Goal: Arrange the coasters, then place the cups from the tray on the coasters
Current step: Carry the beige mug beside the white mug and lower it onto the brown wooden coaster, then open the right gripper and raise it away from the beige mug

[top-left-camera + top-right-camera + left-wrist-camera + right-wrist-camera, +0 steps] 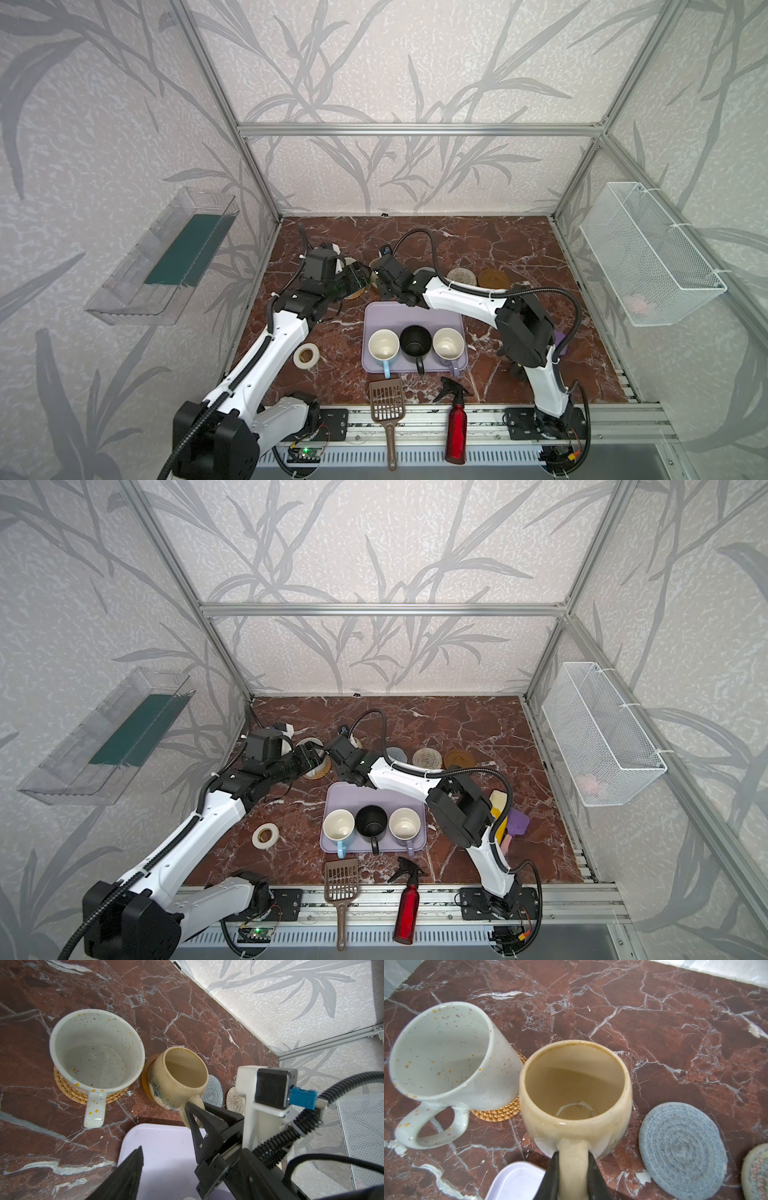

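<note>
2 top views look steeply down on the whole table (498, 249) — 2 wrist views, close, share the beige-yellow mug (182, 1072).

Soft, even, bright light; faint shadows; wide-angle bowing at top-view edges; slight blur in wrist views.

The white mug (95, 1049) carries coloured speckles. The beige-yellow mug (182, 1072) shows a blue-grey streak. The surface (176, 1012) is red-brown marble veined white.

Robot lab cell, aluminium frame (415, 129), wallpapered panels (374, 62)
</note>
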You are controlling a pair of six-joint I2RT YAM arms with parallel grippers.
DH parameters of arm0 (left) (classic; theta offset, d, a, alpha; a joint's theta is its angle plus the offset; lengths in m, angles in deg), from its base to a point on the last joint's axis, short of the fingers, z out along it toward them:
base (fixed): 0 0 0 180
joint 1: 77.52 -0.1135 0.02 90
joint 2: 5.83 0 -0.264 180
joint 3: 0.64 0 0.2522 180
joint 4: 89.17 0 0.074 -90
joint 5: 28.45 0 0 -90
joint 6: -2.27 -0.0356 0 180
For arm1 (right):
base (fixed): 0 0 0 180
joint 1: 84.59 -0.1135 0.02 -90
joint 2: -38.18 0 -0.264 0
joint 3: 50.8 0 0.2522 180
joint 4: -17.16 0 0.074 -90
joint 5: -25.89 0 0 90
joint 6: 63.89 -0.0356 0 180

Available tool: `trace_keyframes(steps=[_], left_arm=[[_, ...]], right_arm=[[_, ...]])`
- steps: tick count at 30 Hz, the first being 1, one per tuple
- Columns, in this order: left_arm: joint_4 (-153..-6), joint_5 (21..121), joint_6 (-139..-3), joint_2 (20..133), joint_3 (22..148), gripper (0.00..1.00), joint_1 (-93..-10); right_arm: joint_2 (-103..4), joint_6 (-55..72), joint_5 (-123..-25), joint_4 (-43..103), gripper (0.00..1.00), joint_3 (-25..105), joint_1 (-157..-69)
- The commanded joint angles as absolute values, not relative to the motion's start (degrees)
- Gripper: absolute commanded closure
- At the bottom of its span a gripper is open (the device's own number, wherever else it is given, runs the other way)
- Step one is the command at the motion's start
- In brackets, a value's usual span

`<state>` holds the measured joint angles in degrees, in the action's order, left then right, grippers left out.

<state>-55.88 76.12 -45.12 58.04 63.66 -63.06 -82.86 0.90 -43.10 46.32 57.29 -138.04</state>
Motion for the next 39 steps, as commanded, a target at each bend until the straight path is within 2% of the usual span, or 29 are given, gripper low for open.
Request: trace_keyframes(steps=[1,11,19,28,34,39], left_arm=[[-57.45,75.28,-45.45,58.55,65.38,0.25,-63.46],[-57.69,76.86,-45.72,59.12,64.98,0.25,-63.54],[-58.43,76.91,-45.63,58.56,64.05,0.25,-63.55],[-58.71,77.67,-45.41,58.58,64.1,0.25,-63.64],[-58.63,77.72,-45.54,58.52,64.07,0.25,-63.59],[-58.71,78.08,-45.43,58.85,64.06,0.25,-63.58]], right_arm=[[-83.84,0.43,-41.32,40.86,1.0,61.52,-137.74],[-84.56,-1.02,-40.83,40.86,1.0,60.08,-137.75],[-81.0,-2.38,-41.64,36.69,1.0,51.18,-138.71],[-80.65,-2.54,-45.21,35.27,0.71,48.79,-138.86],[-80.39,-3.07,-46.47,35.34,0.63,48.75,-138.88],[-80.21,-3.24,-48.18,34.88,0.63,48.74,-138.9]])
